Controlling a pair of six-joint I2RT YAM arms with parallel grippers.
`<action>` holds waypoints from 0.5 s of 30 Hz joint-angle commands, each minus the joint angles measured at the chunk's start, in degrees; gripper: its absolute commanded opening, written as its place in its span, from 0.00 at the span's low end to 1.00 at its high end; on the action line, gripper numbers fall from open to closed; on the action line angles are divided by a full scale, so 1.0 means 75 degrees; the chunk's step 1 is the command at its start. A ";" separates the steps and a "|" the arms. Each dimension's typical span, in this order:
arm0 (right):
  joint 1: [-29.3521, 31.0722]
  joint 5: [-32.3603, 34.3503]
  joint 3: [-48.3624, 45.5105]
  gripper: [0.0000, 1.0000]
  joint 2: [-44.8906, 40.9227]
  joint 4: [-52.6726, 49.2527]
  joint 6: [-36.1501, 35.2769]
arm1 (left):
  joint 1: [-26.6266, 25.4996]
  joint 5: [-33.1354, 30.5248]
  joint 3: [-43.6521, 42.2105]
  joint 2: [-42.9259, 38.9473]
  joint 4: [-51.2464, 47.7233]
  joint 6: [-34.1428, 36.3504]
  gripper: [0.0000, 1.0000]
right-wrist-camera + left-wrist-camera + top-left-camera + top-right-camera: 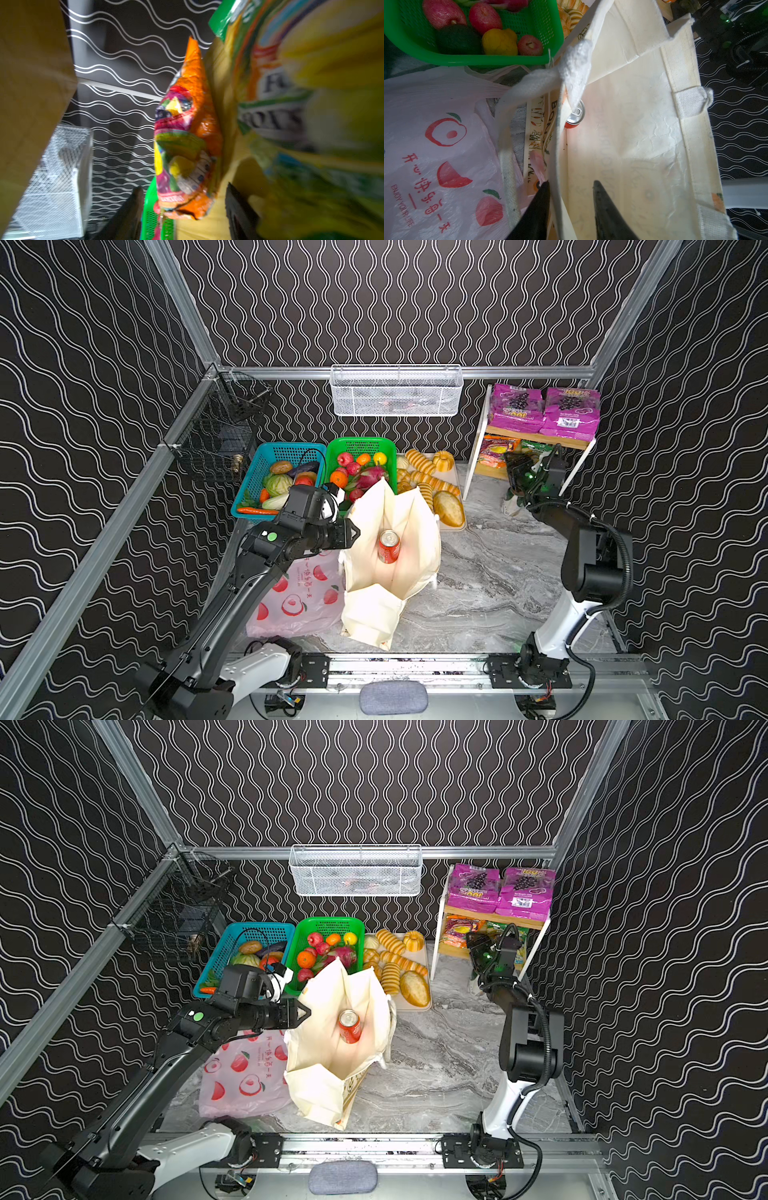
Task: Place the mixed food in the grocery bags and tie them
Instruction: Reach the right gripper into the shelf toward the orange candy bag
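in both top views the large cream cloth tote [419,531] is standing open on the grey marbled worktop [498,572]. the red soda can [388,546] is sitting inside it, and the thin pink plastic carrier printed with red fruits [295,601] is lying flat just beside it. the left tool [353,533] is sitting at the tote's rim. the right tool [514,472] is reaching into the lower level of the white-framed wooden shelf [536,434], where the orange-yellow snack bag [496,450] is resting below the purple grape-printed packets [544,410].

in the left wrist view the left tool [571,182] is standing with jaws apart, astride the tote's wall, one finger outside and one inside, not pinching it. the cloth is looking limp, so its mouth is probably needing that support.

in the right wrist view, which is blurred, the right tool [184,186] is standing released, jaws wide. the crinkled snack bag's [193,124] near end is lying between them, not visibly touching either. the bag is likely light, air-filled, slick and easy to crush, so taking it gently by a sealed edge is looking safer than squeezing its belly.
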 commanded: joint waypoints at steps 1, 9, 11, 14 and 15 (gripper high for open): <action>0.0005 -0.0215 0.0156 0.66 0.0348 0.0439 0.0319 | 0.0013 -0.0081 0.0085 0.0037 0.0023 0.0138 0.37; 0.0089 0.0128 0.0441 0.66 0.0692 -0.0219 0.0183 | 0.0014 -0.0082 0.0144 0.0102 0.0003 0.0147 0.37; 0.0111 0.0322 0.0527 0.66 0.0743 -0.0567 0.0035 | 0.0011 -0.0082 0.0144 0.0102 -0.0005 0.0148 0.37; 0.0148 0.0484 0.0640 0.66 0.0846 -0.0949 -0.0145 | 0.0015 -0.0093 0.0144 0.0087 -0.0003 0.0130 0.37; 0.0170 0.0592 0.0683 0.66 0.0882 -0.1099 -0.0203 | 0.0013 -0.0104 0.0145 0.0087 0.0000 0.0122 0.37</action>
